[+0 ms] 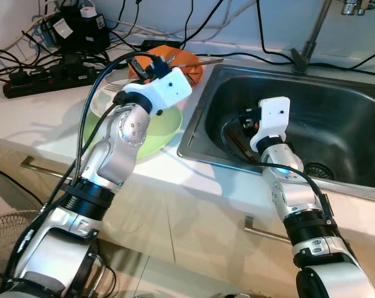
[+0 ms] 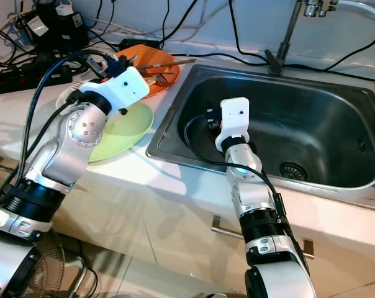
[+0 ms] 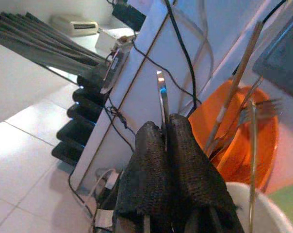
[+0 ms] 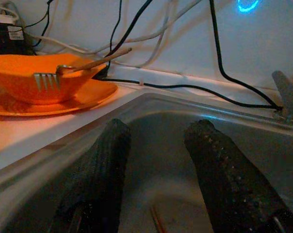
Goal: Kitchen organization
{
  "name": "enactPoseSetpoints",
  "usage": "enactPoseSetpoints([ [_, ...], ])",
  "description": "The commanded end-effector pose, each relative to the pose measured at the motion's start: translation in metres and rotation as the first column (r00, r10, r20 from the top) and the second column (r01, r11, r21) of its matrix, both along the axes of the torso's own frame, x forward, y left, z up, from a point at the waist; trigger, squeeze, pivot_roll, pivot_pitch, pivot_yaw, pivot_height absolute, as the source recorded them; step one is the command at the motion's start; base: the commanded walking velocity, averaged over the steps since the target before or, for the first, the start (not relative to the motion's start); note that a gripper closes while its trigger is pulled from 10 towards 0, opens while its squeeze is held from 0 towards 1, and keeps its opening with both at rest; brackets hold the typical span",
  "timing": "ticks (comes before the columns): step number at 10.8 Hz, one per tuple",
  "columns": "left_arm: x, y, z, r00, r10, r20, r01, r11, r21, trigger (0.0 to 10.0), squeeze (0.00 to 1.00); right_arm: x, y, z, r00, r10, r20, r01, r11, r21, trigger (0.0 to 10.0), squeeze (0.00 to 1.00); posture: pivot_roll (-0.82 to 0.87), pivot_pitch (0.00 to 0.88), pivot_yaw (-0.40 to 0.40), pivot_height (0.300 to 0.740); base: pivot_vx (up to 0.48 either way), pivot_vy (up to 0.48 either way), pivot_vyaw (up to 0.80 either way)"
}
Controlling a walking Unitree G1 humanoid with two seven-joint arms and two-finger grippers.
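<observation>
Left claw [image 3: 167,141] is pinched on a thin metal utensil [image 3: 161,99] over the orange bowl [image 3: 243,141] — right claw [image 4: 156,170] hangs spread wide inside the sink [image 1: 336,118].

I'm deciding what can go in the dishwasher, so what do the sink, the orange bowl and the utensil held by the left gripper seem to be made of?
The sink looks like brushed stainless steel: grey, with soft reflections. The orange bowl seems plastic: even colour, dull sheen, though glazed ceramic is possible. The left gripper is shut on a thin utensil that looks like polished metal, bright and mirror-like along its narrow strip.
</observation>
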State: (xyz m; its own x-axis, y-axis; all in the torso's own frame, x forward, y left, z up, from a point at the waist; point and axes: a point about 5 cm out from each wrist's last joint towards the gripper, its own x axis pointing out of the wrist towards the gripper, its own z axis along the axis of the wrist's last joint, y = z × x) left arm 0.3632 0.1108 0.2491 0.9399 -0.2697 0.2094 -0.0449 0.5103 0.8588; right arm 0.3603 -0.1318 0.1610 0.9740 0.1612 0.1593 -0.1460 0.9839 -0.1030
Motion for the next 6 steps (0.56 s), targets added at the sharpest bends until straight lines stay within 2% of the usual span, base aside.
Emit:
enactPoseSetpoints([
  [1,0.001,0.003,0.006,1.000,0.006,0.014,-0.005,1.000,-0.025,10.0,0.00,0.002,0.001,0.006,1.000,0.006,0.019,-0.006,1.000,-0.011,10.0,0.00,0.06,0.000,0.017,0.740,0.000,0.000,0.00],
  [3,-0.001,0.001,0.013,0.998,-0.015,0.059,0.018,0.998,-0.062,10.0,0.00,0.003,0.000,0.006,1.000,0.005,0.021,-0.005,1.000,-0.010,10.0,0.00,0.06,0.001,0.015,0.740,0.000,0.000,0.00],
  [4,-0.008,-0.008,0.031,0.984,-0.103,0.148,0.132,0.972,-0.196,10.0,0.00,0.003,0.000,0.007,1.000,0.005,0.025,-0.005,1.000,-0.011,10.0,0.00,0.06,0.003,0.014,0.740,0.000,0.000,0.00],
  [5,-0.019,-0.018,0.051,0.951,-0.201,0.236,0.274,0.903,-0.330,10.0,0.00,0.003,0.000,0.009,0.999,0.006,0.031,-0.006,1.000,-0.010,10.0,0.00,0.06,0.004,0.013,0.740,0.000,0.000,0.00],
  [6,-0.029,-0.030,0.063,0.907,-0.320,0.276,0.413,0.809,-0.419,10.0,0.00,0.003,0.000,0.010,0.999,0.008,0.038,-0.008,1.000,-0.009,10.0,0.00,0.06,0.005,0.014,0.740,0.000,0.000,0.00],
])
